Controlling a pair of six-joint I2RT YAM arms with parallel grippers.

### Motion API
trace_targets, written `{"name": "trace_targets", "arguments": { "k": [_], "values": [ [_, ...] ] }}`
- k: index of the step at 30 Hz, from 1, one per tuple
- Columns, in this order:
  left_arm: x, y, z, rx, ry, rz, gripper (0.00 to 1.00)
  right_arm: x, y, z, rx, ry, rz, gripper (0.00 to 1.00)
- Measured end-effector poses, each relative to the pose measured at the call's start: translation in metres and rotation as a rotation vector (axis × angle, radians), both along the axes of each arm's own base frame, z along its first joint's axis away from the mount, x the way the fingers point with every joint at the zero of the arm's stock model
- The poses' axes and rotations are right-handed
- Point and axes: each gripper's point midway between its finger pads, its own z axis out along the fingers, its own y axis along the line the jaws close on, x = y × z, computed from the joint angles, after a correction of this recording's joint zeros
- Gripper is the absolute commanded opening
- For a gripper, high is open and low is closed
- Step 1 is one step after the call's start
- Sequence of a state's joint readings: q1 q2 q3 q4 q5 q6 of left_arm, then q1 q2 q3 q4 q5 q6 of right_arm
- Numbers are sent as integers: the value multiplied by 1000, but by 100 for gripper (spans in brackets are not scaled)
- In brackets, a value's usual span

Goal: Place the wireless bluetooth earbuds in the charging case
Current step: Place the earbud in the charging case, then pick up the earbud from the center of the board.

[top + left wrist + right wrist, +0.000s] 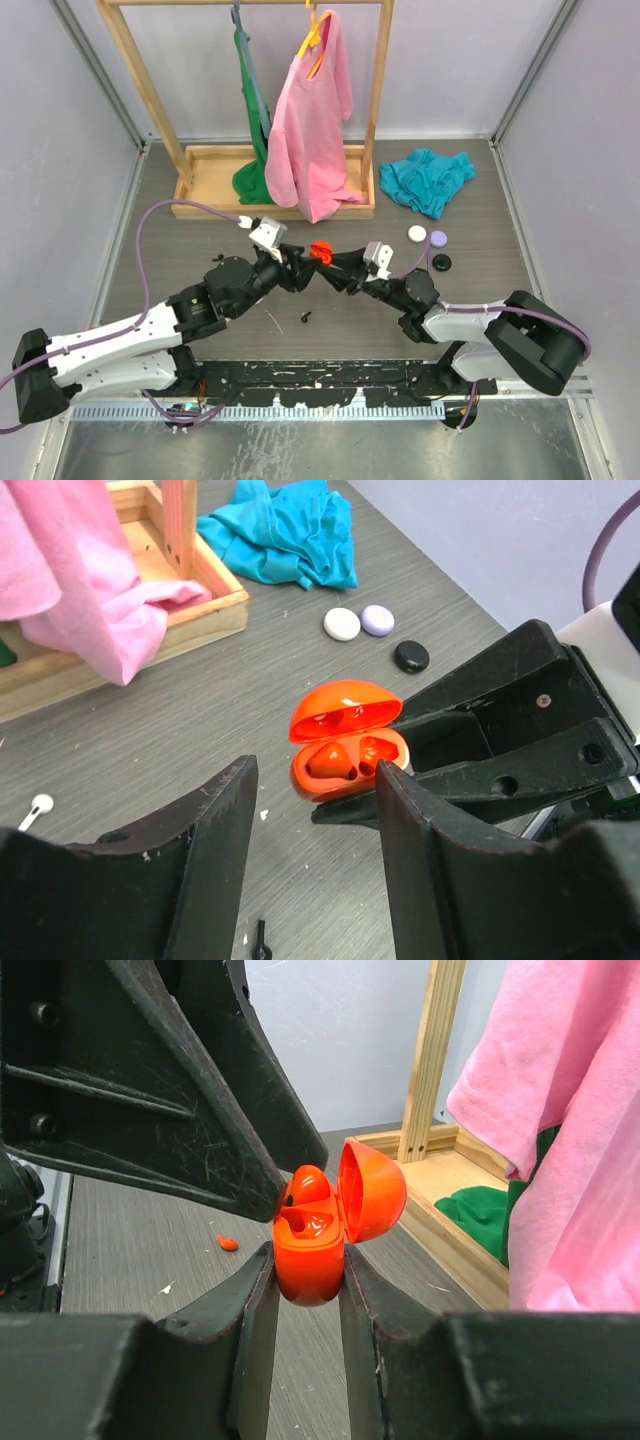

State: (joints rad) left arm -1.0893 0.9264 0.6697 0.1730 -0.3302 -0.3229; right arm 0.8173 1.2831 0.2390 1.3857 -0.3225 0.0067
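A: What is the right gripper (308, 1260) doing?
B: It is clamping the red case (340, 715) by its base and holding it off the table (480, 300), lid hanging open. The left gripper (318, 770) is standing just beside it, jaws apart and empty.
A: And the buds?
B: 1 red bud is lying on the table and 1 in a well, though that one seems to be sitting proud.
A: What is threatening, then?
B: Probably a left finger (160, 1090) knocking that bud out, or a push twisting the case in the pinch. A lid closing on an unseated bud could be jamming.
A: What is lying around?
B: A black bud (306, 318) is lying nearest the arms, and what looks like a white bud (40, 805) is lying off to the side. Farther out, 3 closed cases are sitting together: the white case (417, 233), the lilac case (438, 238) and the black case (442, 262). Beyond them are a teal cloth (428, 180) and a rack (215, 165). Only the 2 grippers are crowding the red case.
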Motion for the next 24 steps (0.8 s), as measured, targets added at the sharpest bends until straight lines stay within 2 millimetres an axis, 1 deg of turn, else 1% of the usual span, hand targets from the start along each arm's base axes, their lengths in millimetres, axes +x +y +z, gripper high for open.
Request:
{"name": "trace_targets", "arguments": {
  "k": [4,8,11,14,20,24],
  "values": [
    [0,12,0,9,31,43,60,0,-1,-1,6,3,-7,6],
    [4,32,9,17,56,131,62,2,-4,-10,0,20,-20,6],
    [7,43,6,43,88,191,65,2,-5,-15,-6,30,-29,6],
    [10,56,-8,96,135,258,70,2,-7,-22,-15,42,-38,6],
    [15,86,-47,216,232,394,71,2,-10,-39,-37,82,-49,6],
    [29,123,-74,232,342,538,71,4,-12,-42,-36,92,-61,6]
  ]
}}
